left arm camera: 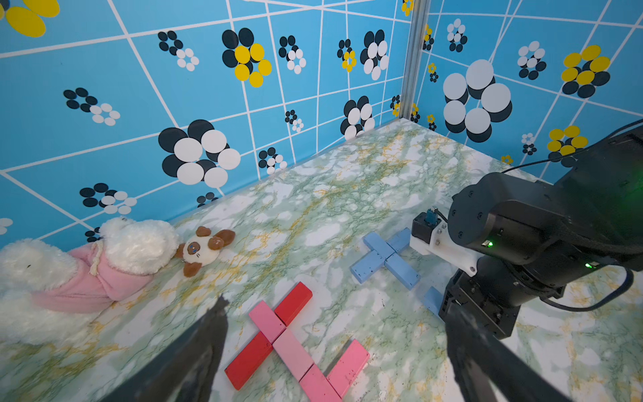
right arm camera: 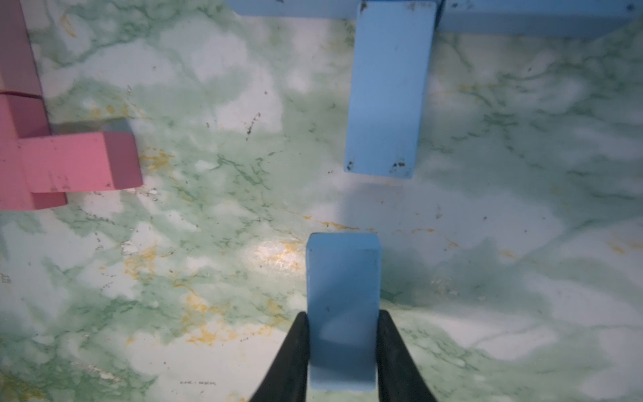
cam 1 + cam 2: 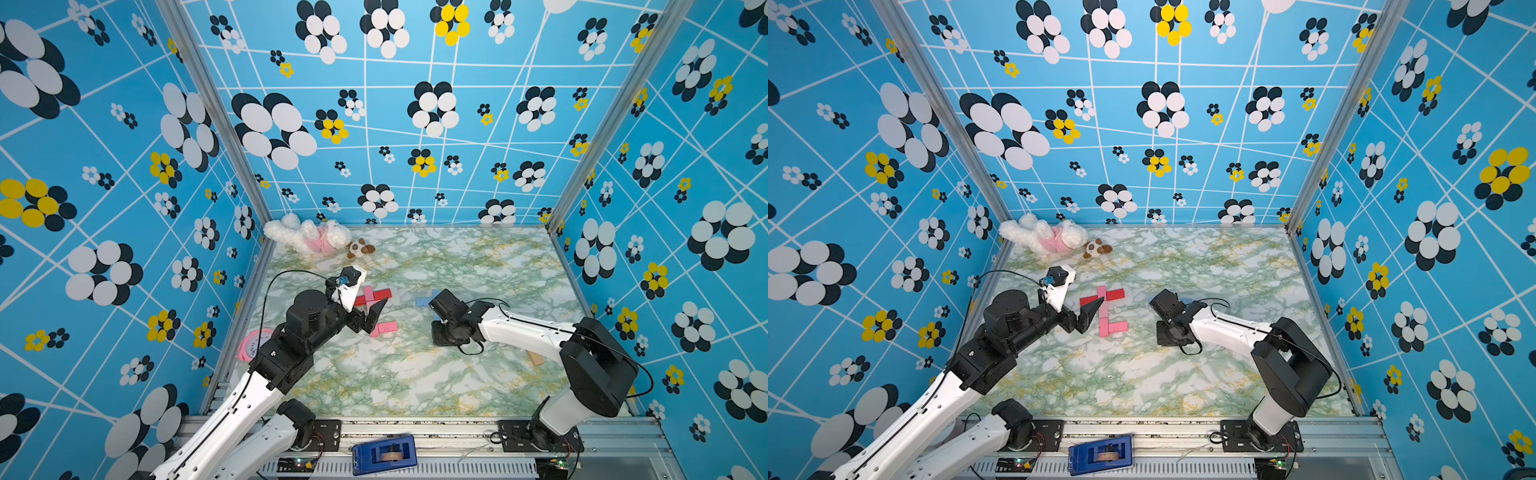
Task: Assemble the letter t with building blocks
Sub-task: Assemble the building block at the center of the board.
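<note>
light blue block (image 2: pixel 342 278) pinched by its long sides in the right gripper (image 2: pixel 342 315), in line with the stem of the blue cross (image 1: pixel 386 255) and just short of its free end, with a gap between them. pink blocks (image 1: pixel 292 351) and red blocks (image 1: pixel 294 301), flat on the marbled table (image 1: pixel 330 195), lie near the cross, towards the left arm. left gripper (image 1: pixel 337 304), jaws spread wide and empty, sits beyond them from the cross.
</note>
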`<action>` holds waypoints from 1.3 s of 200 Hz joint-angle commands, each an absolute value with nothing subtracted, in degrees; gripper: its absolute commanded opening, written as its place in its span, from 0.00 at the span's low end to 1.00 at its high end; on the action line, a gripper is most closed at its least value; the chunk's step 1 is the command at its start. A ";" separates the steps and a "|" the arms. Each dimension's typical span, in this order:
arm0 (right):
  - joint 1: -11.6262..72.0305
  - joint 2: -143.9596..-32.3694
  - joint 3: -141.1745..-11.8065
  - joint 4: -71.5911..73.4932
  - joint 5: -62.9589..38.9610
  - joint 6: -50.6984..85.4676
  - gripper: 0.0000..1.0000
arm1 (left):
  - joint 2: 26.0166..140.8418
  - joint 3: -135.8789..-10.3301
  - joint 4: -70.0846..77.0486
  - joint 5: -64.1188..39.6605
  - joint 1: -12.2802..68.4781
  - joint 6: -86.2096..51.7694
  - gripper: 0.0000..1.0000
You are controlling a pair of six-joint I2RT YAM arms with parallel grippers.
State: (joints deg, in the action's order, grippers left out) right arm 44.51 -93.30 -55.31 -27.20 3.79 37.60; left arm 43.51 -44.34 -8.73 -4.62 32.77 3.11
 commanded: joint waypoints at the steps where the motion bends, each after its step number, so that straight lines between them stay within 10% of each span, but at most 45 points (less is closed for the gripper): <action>1: 44.74 -94.85 -56.95 -27.91 5.92 38.41 0.15 | 42.55 -43.51 -8.70 -3.83 33.22 4.52 0.99; 260: 44.65 -101.85 -61.36 -32.25 10.89 41.22 0.17 | 41.92 -42.81 -9.23 -4.06 33.22 5.63 0.99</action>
